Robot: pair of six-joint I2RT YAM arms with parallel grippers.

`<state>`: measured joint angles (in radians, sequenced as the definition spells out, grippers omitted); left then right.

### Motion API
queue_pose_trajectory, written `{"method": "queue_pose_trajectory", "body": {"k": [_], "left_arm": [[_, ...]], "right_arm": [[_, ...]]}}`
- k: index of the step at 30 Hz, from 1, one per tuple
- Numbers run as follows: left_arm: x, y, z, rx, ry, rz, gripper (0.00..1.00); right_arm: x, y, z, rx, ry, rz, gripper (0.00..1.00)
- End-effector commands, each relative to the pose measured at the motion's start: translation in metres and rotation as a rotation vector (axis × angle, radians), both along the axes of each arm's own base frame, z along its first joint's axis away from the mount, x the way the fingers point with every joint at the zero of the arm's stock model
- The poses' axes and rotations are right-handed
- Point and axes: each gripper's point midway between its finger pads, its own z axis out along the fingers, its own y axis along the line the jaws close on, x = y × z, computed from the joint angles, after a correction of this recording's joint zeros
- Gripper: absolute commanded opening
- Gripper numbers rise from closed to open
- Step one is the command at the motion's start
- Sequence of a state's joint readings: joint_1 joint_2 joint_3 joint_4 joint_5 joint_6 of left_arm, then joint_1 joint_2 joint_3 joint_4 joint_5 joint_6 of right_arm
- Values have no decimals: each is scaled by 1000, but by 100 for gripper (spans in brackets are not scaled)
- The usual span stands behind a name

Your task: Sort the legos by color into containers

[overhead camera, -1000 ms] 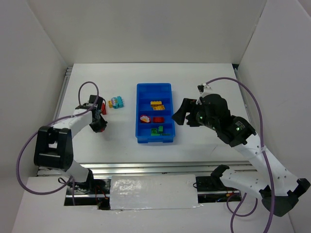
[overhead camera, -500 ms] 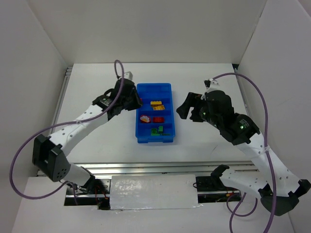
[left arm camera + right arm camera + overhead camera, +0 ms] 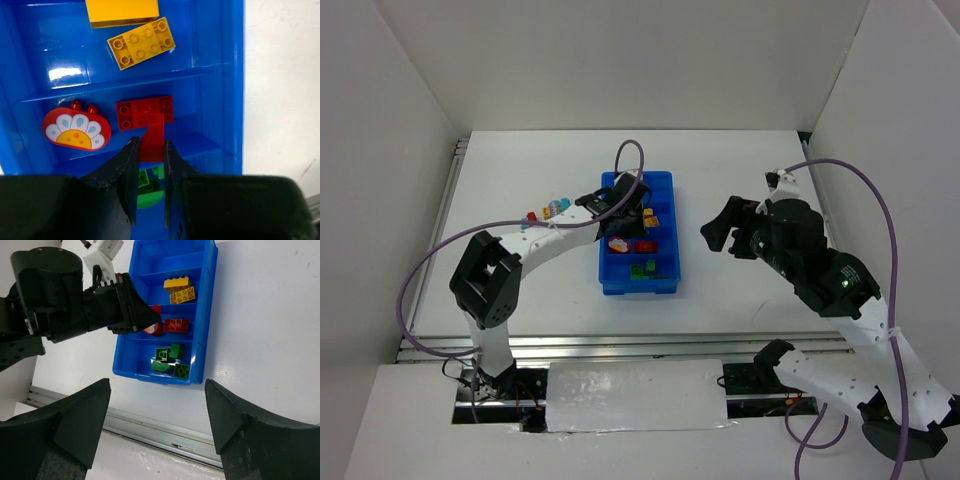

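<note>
My left gripper (image 3: 150, 145) is shut on a small red lego (image 3: 153, 140) and hovers over the blue tray (image 3: 670, 190), above the compartment with a red brick (image 3: 145, 111) and a red flower piece (image 3: 76, 129). The compartment beyond holds yellow legos (image 3: 141, 45); the nearest one holds green legos (image 3: 170, 360). In the right wrist view the left gripper (image 3: 150, 317) points at the red compartment. Loose legos, one red (image 3: 532, 215) and a teal-and-yellow cluster (image 3: 556, 207), lie on the table left of the tray. My right gripper (image 3: 713, 228) hangs open right of the tray, holding nothing.
The left arm (image 3: 550, 235) stretches across the table from the left to the tray. White walls close in the table at the back and both sides. A metal rail (image 3: 150, 427) runs along the near edge.
The left arm has swung from the loose legos on the left over to the tray, its gripper staying shut. The right arm has drawn back slightly to the right.
</note>
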<state>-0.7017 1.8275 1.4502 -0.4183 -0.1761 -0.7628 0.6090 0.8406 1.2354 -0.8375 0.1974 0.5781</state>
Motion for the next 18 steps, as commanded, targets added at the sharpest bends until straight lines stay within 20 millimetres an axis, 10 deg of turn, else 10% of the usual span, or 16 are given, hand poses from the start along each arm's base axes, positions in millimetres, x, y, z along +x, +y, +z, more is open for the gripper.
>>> {"method": "queue_pose_trajectory", "body": {"k": [1,9,18], "left_arm": [[10,-7,1,-7,-19,-2,24],[10,-4,-2,-5,-12,21,77],[22,61,73,46,-141,212,89]], "right_arm": [[-1,-10,-2,-31,-10,-26,83],[1,-11,1,-46,-16,-21,83],[5,-2,2,-26,-15,1,83]]}}
